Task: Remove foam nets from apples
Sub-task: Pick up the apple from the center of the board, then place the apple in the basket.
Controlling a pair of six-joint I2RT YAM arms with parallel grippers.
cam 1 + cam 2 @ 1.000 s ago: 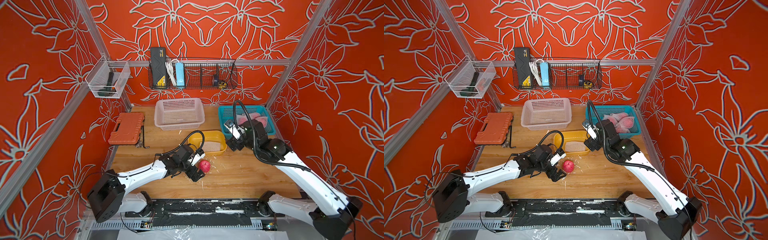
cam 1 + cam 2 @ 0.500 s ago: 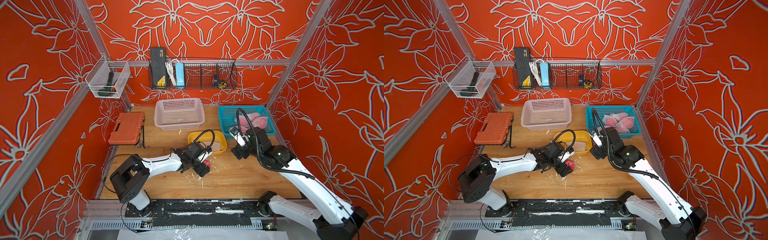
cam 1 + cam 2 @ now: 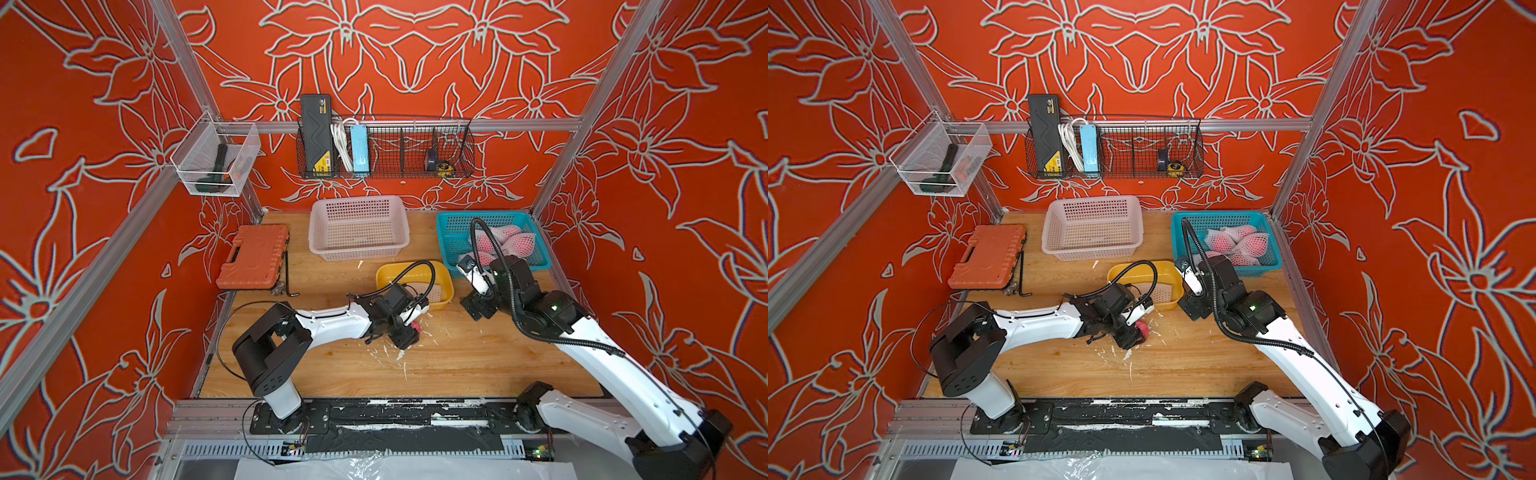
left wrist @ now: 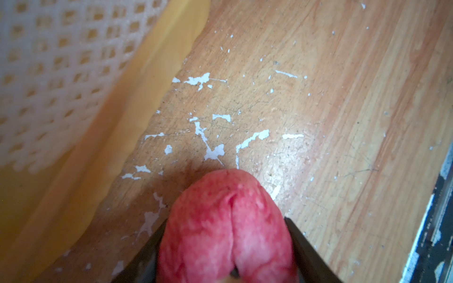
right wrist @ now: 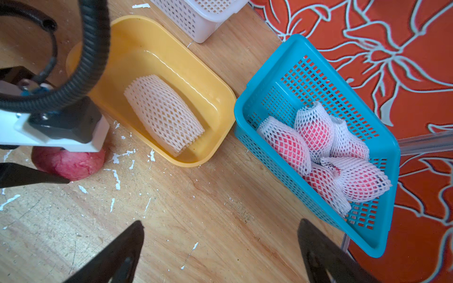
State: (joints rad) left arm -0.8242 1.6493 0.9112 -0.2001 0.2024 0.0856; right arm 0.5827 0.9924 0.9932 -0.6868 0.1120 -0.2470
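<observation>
table (image 5: 220, 196): scuffed wood — white flakes | yellow tub (image 5: 137, 31): glossy plastic | foam net (image 5: 164, 115): matt mesh | apple (image 4: 228, 227): mottled, dull skin

Worktop (image 3: 478, 374) front strip open. Back edge: white basket (image 3: 359, 251), blue basket (image 3: 446, 243). Centre: yellow tub (image 3: 384, 274), left hand (image 3: 410, 332) on apple (image 4: 228, 232). Left edge: orange case (image 3: 253, 255).

Robot test cell, lab-type rig, not a home or shop.
- Silver aluminium profile posts (image 3: 183, 62) frame a booth; orange fabric walls with a white flower print (image 3: 415, 50) close three sides.
- Pale wooden bench (image 3: 457, 365) as the floor of the cell.
- Two white jointed robot arms (image 3: 332, 322) bolted to a black base rail (image 3: 395, 419) at 6 o'clock.
- Black wire rack (image 3: 415, 153) with gear on the wall at 12 o'clock.
- Orange plastic tool case (image 3: 253, 255) at 10 o'clock.
</observation>
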